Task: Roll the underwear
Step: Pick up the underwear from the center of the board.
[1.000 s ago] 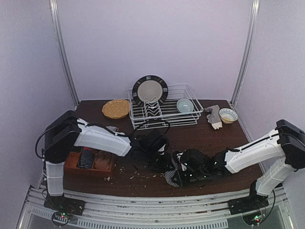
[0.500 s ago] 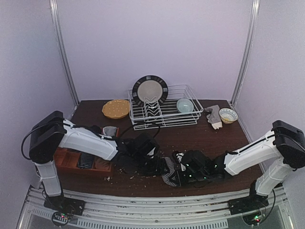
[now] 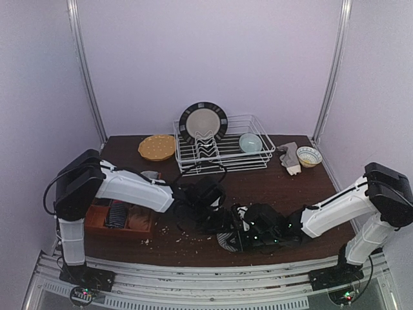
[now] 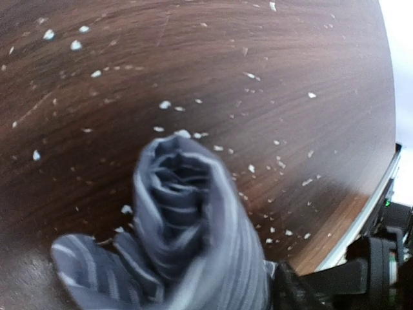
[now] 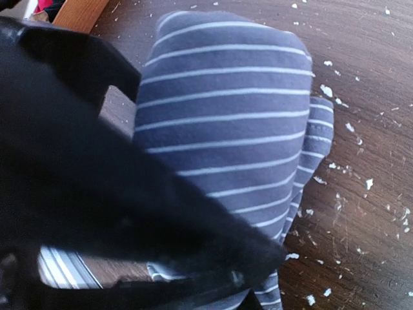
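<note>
The dark underwear with fine white stripes (image 3: pixel 227 241) lies bunched near the table's front edge, between my two grippers. In the left wrist view it is a tight roll (image 4: pixel 190 213) seen end-on, filling the bottom centre. My own gripper is partly hidden behind it. In the right wrist view its striped outer layer (image 5: pixel 239 110) fills the middle of the frame, and one black finger (image 5: pixel 161 213) crosses over its lower edge. My left gripper (image 3: pixel 211 216) is at the bundle's left end. My right gripper (image 3: pixel 244 234) is at its right end. Both appear shut on the cloth.
An orange-brown tray (image 3: pixel 97 226) with other garments sits at the left, under the left arm. A white dish rack (image 3: pixel 258 158) with a plate and a bowl stands at the back. A yellow dish (image 3: pixel 157 147) and a small bowl (image 3: pixel 309 155) flank it. White crumbs dot the table (image 3: pixel 193 240).
My left arm dipped toward the near left, then came back right. The striped bundle shifted slightly left and nearer between the grippers. The right arm barely moved.
</note>
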You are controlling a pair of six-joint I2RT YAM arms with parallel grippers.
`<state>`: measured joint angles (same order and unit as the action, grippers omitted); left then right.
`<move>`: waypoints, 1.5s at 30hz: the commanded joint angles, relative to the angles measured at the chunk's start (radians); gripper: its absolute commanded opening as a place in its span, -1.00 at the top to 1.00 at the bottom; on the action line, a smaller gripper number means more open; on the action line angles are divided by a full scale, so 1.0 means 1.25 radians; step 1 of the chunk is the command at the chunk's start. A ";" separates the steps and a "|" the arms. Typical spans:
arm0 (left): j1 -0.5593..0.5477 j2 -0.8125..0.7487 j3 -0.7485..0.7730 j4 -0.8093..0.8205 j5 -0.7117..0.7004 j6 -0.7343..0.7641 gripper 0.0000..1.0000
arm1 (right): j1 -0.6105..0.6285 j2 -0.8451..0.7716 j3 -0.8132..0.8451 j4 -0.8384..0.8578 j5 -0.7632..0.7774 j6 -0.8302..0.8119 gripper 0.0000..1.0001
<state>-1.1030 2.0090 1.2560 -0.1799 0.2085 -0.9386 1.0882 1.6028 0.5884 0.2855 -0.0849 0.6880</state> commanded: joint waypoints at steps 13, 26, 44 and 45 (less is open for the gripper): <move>0.028 -0.182 -0.150 -0.015 -0.120 0.104 1.00 | 0.007 -0.225 0.009 -0.232 -0.033 -0.096 0.03; 0.078 -0.700 -0.277 -0.502 -0.532 0.156 1.00 | 0.011 -0.464 -0.118 -0.134 0.108 -0.195 -0.04; 0.511 -0.912 -0.182 -0.663 -0.285 0.458 1.00 | 0.005 -0.276 -0.076 0.038 0.000 -0.161 -0.04; 0.513 -0.912 -0.176 -0.654 -0.278 0.453 1.00 | 0.005 -0.246 -0.045 0.042 -0.007 -0.151 -0.06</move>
<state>-0.4870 0.8623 0.9810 -0.9806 -0.2184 -0.4324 1.0966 1.2087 0.4255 0.2749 -0.0559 0.4603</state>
